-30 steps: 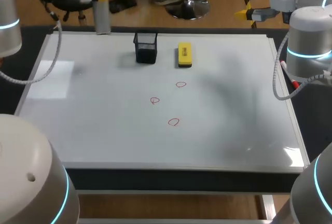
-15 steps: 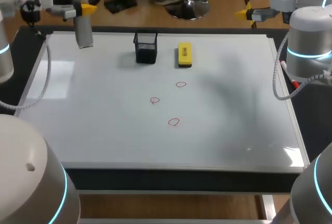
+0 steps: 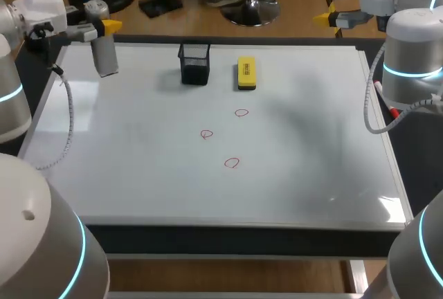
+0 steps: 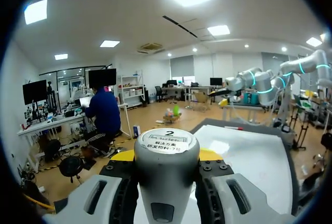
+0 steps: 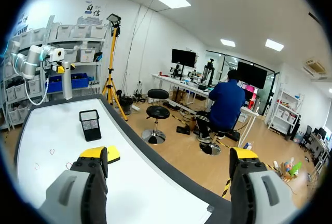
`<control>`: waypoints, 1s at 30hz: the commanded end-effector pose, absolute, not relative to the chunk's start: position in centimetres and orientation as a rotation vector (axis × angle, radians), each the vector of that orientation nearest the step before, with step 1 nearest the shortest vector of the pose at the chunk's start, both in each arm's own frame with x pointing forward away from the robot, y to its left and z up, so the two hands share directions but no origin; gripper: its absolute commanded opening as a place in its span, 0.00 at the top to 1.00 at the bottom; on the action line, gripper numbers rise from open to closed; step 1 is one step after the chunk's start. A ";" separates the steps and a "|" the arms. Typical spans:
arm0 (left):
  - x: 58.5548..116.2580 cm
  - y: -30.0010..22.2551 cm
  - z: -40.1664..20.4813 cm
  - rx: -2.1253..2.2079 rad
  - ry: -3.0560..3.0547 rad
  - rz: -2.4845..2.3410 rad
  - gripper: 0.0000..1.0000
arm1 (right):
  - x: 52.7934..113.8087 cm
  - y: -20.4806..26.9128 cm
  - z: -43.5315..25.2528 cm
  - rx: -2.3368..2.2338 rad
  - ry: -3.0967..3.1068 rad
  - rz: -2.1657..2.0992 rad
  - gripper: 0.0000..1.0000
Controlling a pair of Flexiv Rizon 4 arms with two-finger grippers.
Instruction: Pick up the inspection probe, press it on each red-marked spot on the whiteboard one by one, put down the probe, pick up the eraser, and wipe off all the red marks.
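Left gripper (image 3: 101,29) clamped on the inspection probe (image 3: 104,53), a smooth grey cylinder with a rounded cap, over the glossy whiteboard's (image 3: 311,174) far left corner. Right gripper (image 5: 168,162) spread wide, off the far right corner. Black wire-mesh holder (image 3: 194,62), contents not discernible, just beside the yellow block eraser (image 3: 246,73); three red loops (image 3: 232,162) mid-board.

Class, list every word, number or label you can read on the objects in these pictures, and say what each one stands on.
"2": on the round white label on top of the inspection probe.
Small print under the 2, same label: too small to read with certainty.
Dark print on the yellow eraser: too small to read.
The red marks on the whiteboard: loops, not writing.
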State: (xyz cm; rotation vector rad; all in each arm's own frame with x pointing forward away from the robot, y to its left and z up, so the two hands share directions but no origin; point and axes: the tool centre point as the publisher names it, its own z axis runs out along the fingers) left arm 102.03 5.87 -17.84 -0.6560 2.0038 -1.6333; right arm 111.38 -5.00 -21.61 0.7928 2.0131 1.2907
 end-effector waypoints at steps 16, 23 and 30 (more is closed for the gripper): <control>101.8 5.8 -17.8 -0.668 1.981 -1.623 1.00 | 111.6 -4.1 -21.3 0.605 2.177 1.262 0.00; 101.8 5.8 -17.8 -0.668 1.981 -1.623 1.00 | 110.8 -2.6 -21.9 0.204 2.502 1.077 0.00; 101.8 5.8 -17.8 -0.668 1.981 -1.623 1.00 | 110.4 -0.8 -22.3 -0.313 2.753 0.738 0.00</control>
